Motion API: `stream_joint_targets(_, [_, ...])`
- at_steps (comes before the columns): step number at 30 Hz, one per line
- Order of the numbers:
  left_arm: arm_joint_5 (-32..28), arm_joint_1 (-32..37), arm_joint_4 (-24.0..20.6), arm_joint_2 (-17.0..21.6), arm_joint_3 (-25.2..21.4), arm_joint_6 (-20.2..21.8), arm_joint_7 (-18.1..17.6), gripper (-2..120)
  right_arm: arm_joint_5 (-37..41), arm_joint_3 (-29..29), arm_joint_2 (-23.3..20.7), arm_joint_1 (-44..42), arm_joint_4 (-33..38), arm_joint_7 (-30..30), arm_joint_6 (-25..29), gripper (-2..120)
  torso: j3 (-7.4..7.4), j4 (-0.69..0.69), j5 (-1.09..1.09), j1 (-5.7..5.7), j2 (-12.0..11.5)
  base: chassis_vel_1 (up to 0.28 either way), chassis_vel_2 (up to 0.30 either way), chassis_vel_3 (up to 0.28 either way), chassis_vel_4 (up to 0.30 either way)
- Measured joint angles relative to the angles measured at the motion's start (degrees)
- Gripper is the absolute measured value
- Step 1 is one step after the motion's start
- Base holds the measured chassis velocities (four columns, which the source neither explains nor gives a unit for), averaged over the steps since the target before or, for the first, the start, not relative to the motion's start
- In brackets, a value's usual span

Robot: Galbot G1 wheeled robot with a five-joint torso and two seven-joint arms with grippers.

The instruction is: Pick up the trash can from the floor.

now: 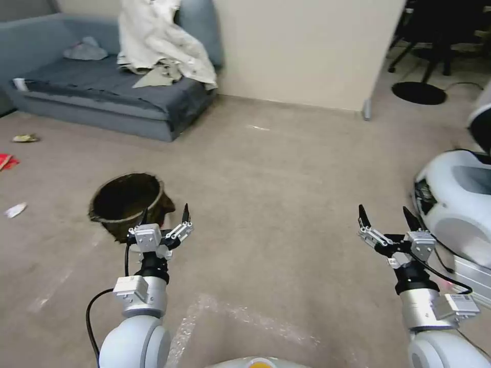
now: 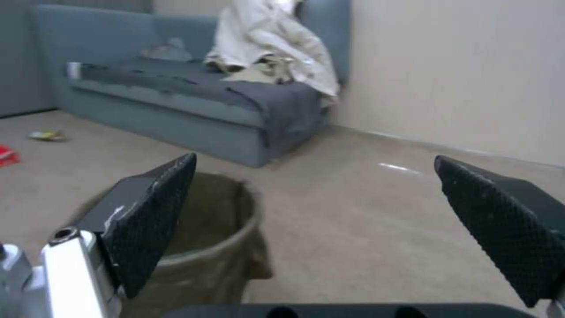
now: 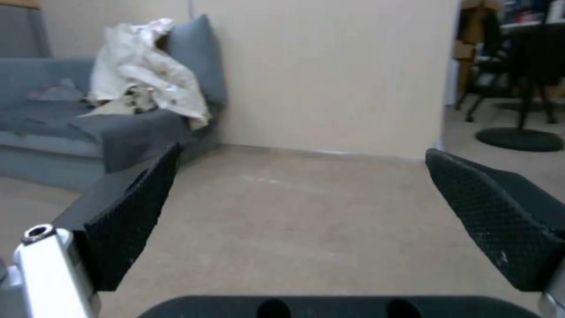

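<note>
Two hands up, both spread wide, nothing held. Left hand [image 1: 164, 217] hangs just this side of trash can [image 1: 128, 202], fingers released, aimed fwd at its near rim, prob. lining up for rim grab. Can stands upright on floor [image 1: 286, 194], mouth open, dark bag folded over rim, left of robot's centre, in front of sofa [image 1: 102, 87]. Right hand [image 1: 386, 219] well apart to right, over bare carpet, released, looks idle. Pickup not yet begun, imo.

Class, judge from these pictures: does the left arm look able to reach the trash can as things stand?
Probably yes. The left gripper hangs open just beside the trash can, with nothing between them on the floor.
</note>
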Motion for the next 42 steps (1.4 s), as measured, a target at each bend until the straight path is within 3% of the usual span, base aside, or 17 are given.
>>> stream_joint_targets(25, [1.56, 0.67, 0.65, -0.6, 0.37, -2.23, -3.28, 100, 0.7, 0.16, -0.38, 0.06, -2.71, -4.23, 3.67, 100, 0.0, 0.02, 0.0, 0.0, 0.0, 0.122, 0.127, 0.112, 0.122])
stream_joint_targets(42, [2.37, 0.67, 0.85, -0.52, 0.25, -2.37, -3.68, 100, -0.1, -0.42, 0.09, 0.55, -3.85, -5.67, 4.33, 100, 0.0, -0.01, 0.0, -0.01, 0.0, -0.046, 0.049, 0.058, -0.029])
